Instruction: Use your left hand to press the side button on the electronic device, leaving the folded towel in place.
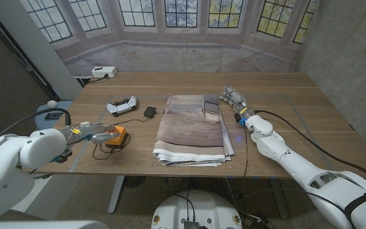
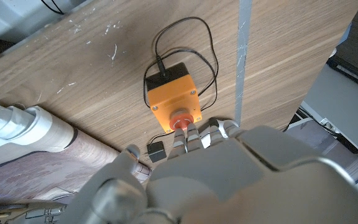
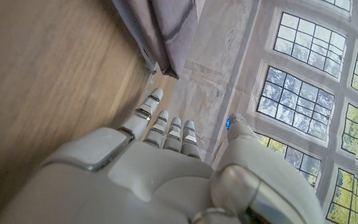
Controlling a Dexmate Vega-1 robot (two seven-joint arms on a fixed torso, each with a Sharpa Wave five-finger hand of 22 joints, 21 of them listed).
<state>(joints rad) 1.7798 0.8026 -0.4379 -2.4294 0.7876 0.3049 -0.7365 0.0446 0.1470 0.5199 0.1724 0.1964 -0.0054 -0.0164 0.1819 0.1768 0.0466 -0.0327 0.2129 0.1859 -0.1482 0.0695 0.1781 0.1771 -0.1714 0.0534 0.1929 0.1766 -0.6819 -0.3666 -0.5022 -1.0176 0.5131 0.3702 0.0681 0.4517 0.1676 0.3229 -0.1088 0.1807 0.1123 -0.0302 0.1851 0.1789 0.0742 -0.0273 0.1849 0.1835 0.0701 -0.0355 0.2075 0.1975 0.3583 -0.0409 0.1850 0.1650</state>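
Note:
The electronic device (image 1: 116,136) is a small orange box (image 2: 173,96) with a red button (image 2: 179,119) on one side and a looped black cable. It sits near the table's front left. My left hand (image 1: 89,133) is just left of it, fingers stretched out, and its fingertips (image 2: 191,134) reach the red button and seem to touch it. The folded towel (image 1: 192,127), striped brown and grey, lies mid-table, and its layered edge (image 2: 36,168) shows beside the device. My right hand (image 1: 234,98) stands at the towel's far right edge (image 3: 160,25), fingers extended, holding nothing.
A white game controller (image 1: 121,106) and a small black adapter (image 1: 150,112) lie behind the device. A white power strip (image 1: 103,72) sits at the far left corner. A grey tape line (image 2: 241,56) runs past the device. The table edge (image 1: 75,166) is close in front.

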